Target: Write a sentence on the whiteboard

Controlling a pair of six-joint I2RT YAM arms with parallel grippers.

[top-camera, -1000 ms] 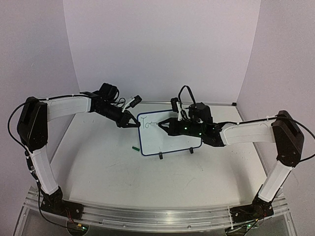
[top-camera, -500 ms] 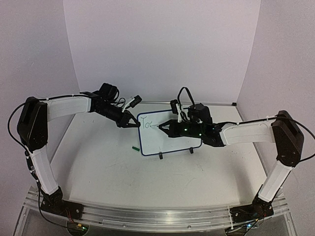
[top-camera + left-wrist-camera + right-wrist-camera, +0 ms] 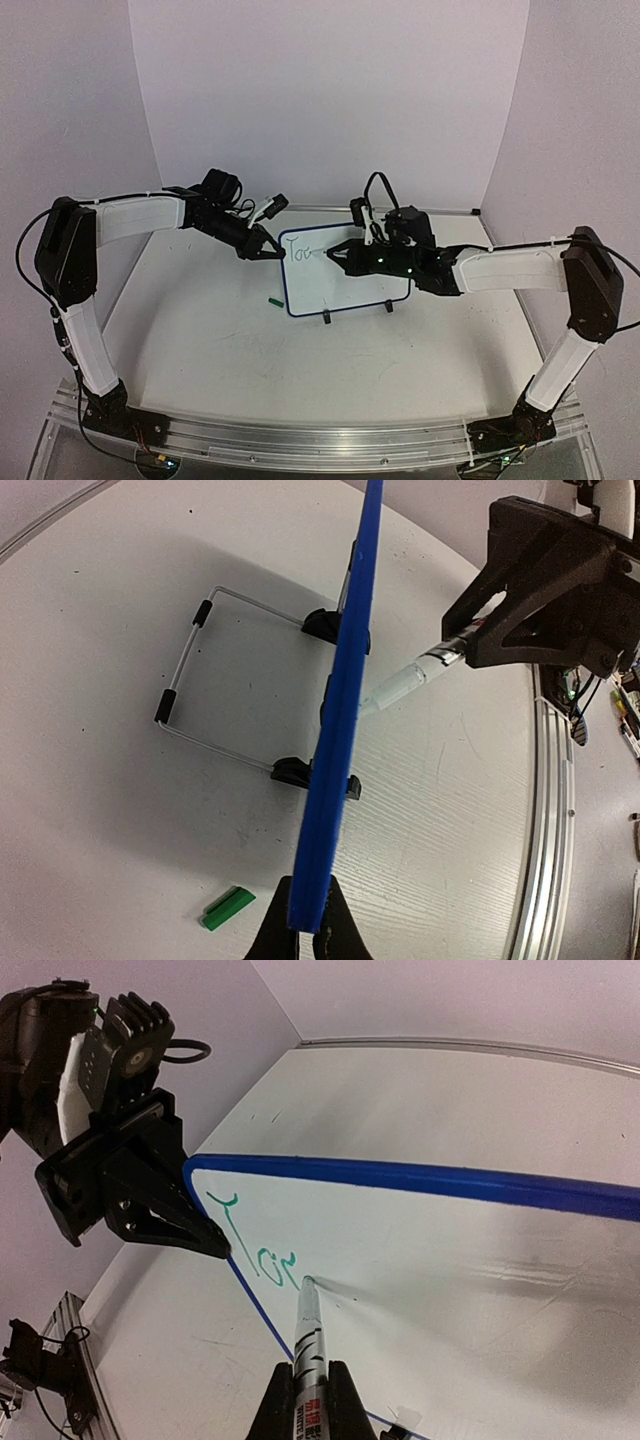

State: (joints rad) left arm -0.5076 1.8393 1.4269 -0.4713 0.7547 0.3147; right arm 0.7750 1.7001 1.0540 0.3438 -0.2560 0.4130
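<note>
A small blue-bordered whiteboard [image 3: 345,285] stands on wire feet [image 3: 325,318] at the middle of the white desk [image 3: 300,360]. The left end effector [image 3: 275,252] is clenched on the board's left edge, apparently to steady it against writing pressure. Reaching in from the right, the right end effector [image 3: 335,254] grips a marker [image 3: 308,1330]. Its tip touches the board just right of the sentence [image 3: 255,1255], so far a few green letters at the upper left. A green cap [image 3: 274,300] lies on the desk beside the board's near left corner.
</note>
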